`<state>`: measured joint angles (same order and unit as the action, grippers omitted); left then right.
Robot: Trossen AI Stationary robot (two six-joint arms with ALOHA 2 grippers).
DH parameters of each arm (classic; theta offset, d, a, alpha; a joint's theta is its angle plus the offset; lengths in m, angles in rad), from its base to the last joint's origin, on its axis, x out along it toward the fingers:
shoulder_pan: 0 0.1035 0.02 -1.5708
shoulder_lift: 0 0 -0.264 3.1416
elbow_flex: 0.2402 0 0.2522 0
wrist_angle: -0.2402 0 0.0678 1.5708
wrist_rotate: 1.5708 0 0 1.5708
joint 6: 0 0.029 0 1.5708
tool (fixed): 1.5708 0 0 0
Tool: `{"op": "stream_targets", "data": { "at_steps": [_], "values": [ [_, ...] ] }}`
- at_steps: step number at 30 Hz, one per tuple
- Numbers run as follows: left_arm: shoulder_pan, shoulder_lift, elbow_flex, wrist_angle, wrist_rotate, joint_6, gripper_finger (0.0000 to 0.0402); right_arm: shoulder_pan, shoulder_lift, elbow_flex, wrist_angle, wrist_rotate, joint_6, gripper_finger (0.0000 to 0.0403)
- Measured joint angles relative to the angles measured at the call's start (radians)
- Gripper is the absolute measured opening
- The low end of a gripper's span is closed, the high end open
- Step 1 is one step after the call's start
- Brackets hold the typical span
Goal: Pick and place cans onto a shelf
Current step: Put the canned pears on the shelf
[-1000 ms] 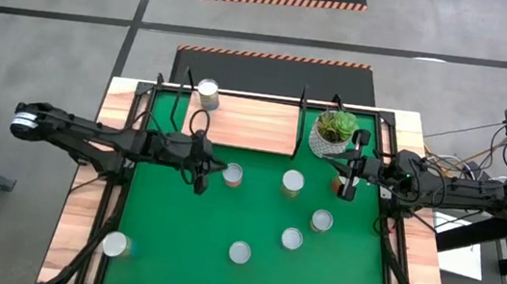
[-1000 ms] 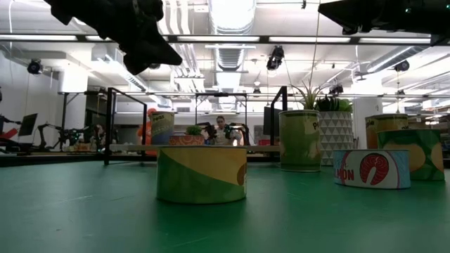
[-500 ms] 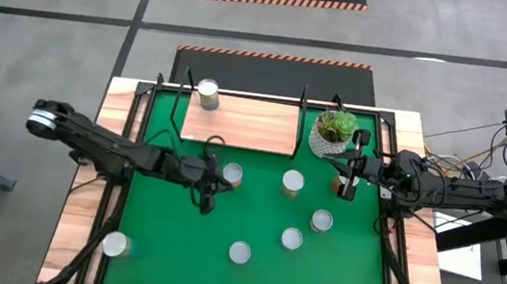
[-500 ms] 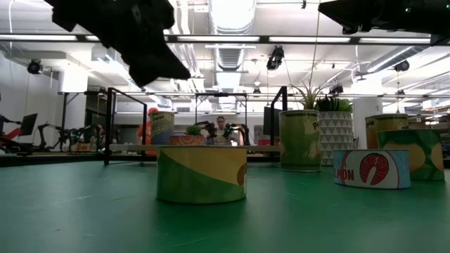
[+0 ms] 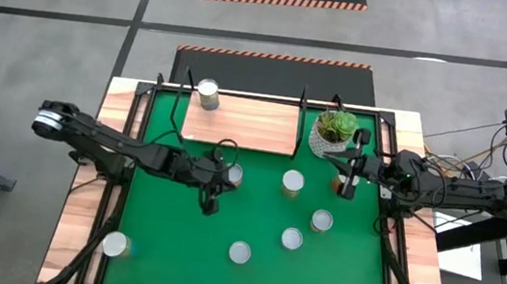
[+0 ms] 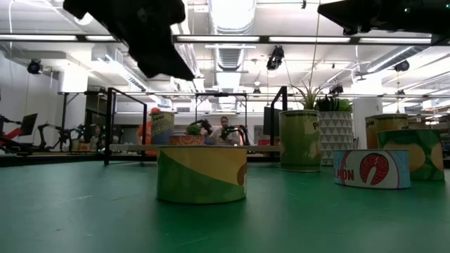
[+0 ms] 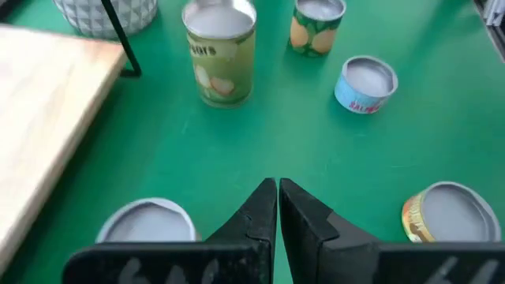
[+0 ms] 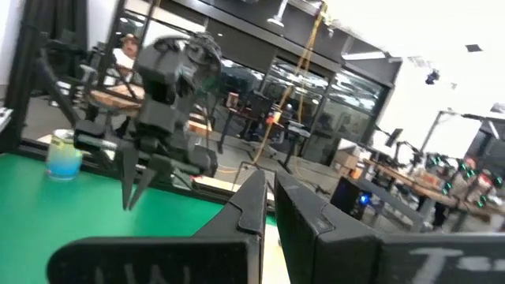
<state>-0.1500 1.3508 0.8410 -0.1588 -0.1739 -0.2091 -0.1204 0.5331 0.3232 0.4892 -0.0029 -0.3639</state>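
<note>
Small cylindrical tins with shiny silver tops are scattered over the green mat (image 5: pixel 163 247): one (image 5: pixel 233 173) beside the left arm's tip, one (image 5: pixel 292 182) at the centre, three more (image 5: pixel 321 220) (image 5: pixel 292 238) (image 5: pixel 239 252) nearer, and one (image 5: pixel 115 243) at the near left corner at the mat's left edge. One tin (image 5: pixel 207 93) stands at the far left corner of the flat light-wood shelf on a thin black wire frame (image 5: pixel 241 124). A white pot with a green plant (image 5: pixel 334 131) stands just right of the shelf. A grey floor with striped dark mats surrounds the table. The left gripper (image 5: pixel 210 204) is held above the mat just beside the first tin, fingers pressed together, nothing held. The right gripper (image 5: pixel 348 189) is held at the mat's right edge near the pot, fingers likewise together.
</note>
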Motion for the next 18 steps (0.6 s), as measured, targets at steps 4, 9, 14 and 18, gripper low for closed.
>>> {"op": "stream_targets", "data": {
  "at_steps": [4, 9, 14, 18],
  "values": [
    [0.000, -0.078, 0.000, -0.018, 0.000, 0.066, 0.0000, 0.014, 0.034, 0.051, -0.023, -0.025, 0.052, 0.0018],
    [0.000, -0.197, -0.001, -0.016, -0.017, 0.175, 0.0000, 0.084, 0.152, 0.150, -0.099, -0.047, 0.104, 0.0018],
    [0.000, -0.317, -0.001, -0.025, -0.122, 0.237, 0.0000, 0.201, 0.297, 0.276, -0.310, -0.003, 0.177, 0.0018],
    [0.000, -0.408, -0.003, -0.062, -0.160, 0.256, 0.0000, 0.311, 0.404, 0.427, -0.632, 0.157, 0.317, 0.0018]
  ]
}}
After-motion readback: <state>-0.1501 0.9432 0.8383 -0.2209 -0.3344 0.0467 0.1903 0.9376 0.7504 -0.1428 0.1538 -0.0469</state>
